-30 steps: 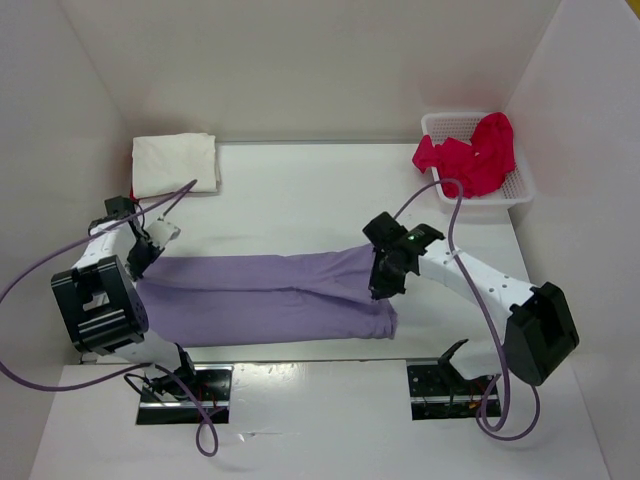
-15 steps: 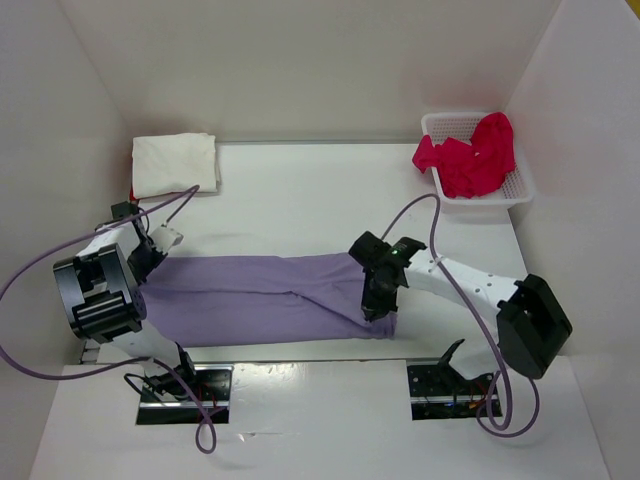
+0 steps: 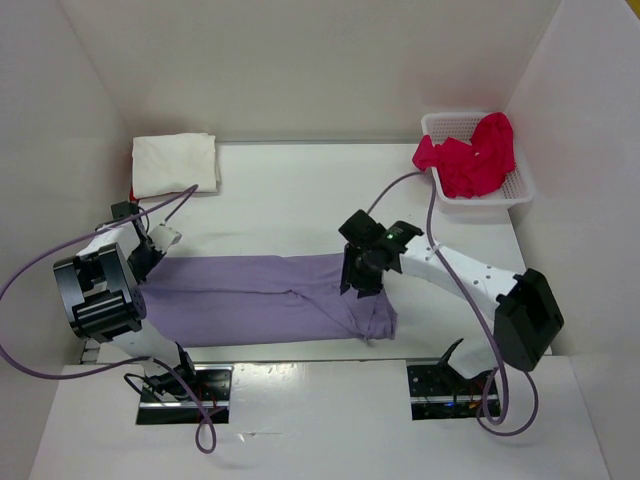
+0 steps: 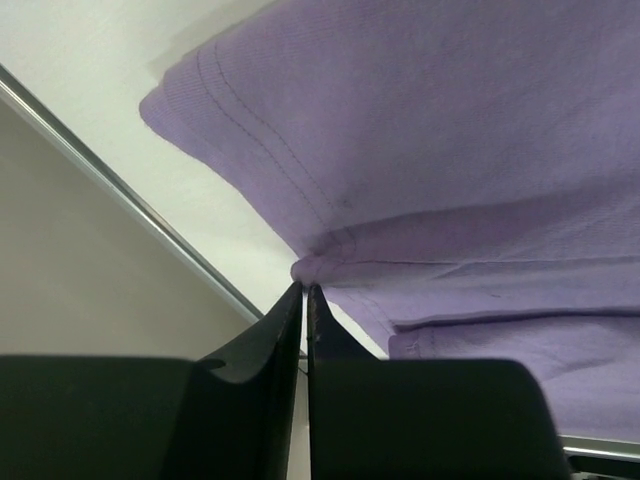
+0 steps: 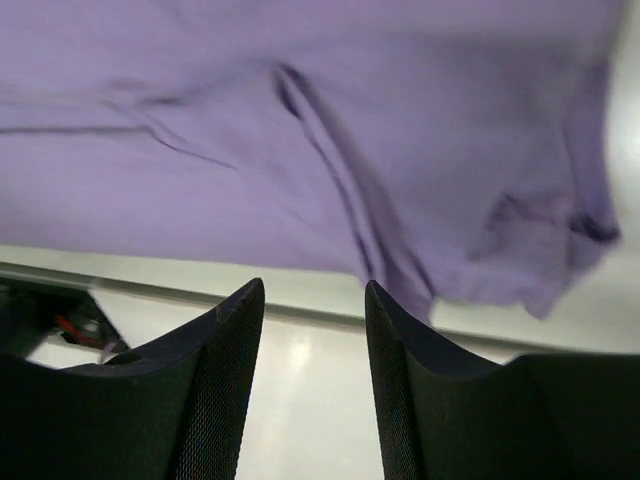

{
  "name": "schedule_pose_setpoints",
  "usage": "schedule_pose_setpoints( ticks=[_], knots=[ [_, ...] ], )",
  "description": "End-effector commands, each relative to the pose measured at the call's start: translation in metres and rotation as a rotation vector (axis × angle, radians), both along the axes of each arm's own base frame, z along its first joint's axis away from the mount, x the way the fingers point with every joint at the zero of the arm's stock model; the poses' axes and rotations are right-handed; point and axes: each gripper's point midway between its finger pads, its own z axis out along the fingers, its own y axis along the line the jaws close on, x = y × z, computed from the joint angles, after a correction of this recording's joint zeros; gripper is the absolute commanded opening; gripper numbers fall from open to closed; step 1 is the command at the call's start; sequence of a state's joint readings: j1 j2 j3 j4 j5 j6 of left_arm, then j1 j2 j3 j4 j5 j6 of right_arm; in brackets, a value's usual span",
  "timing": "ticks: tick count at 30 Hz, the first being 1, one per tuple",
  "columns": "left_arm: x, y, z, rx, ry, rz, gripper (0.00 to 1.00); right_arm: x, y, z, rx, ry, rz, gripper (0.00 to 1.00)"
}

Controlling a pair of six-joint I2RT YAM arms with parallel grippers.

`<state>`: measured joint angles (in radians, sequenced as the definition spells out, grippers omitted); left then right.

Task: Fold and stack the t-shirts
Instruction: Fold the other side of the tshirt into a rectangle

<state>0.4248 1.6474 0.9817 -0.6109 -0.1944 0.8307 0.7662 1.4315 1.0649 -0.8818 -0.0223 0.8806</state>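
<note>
- Left end effector: fingers pressed almost flat together, with just a hairline slit between them. The tips are pinching a puckered bit of the purple shirt at its left end, close to the table's near-left edge.
- Right end effector: fingers spread apart with nothing between them, hanging over the right part of that same shirt. The wrist view is a bit blurry, but I see no cloth in the gap.
- Purple shirt is laid out as a long band running left to right across the near half of the table, folded lengthwise (you can see the layered edges and a stitched hem in the left wrist view). Its right end is rumpled and bunched up near the front edge.
- White shirt sits folded into a neat rectangle in the far-left corner, well apart from the purple one.
- Red shirt is crumpled in the basket at the far-right corner, and part of it spills over the left rim.
</note>
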Motion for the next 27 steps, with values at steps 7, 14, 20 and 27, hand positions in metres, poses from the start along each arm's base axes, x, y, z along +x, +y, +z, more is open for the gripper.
schedule_pose_setpoints(
  ticks=[7, 14, 20, 27],
  knots=[
    [-0.013, 0.008, 0.007, 0.065, 0.012, 0.030, 0.23, 0.068, 0.058, -0.037, -0.015, -0.088, 0.128, 0.65],
    [-0.020, 0.010, 0.006, 0.083, 0.041, 0.036, 0.31, 0.064, 0.065, -0.059, -0.006, -0.033, 0.155, 0.55],
    [-0.015, 0.012, 0.016, 0.089, 0.021, 0.046, 0.35, 0.060, 0.070, -0.063, 0.021, -0.016, 0.175, 0.08],
    [-0.016, 0.015, 0.023, 0.114, 0.009, 0.052, 0.36, 0.071, 0.077, -0.036, 0.054, -0.089, 0.202, 0.00]
  ],
)
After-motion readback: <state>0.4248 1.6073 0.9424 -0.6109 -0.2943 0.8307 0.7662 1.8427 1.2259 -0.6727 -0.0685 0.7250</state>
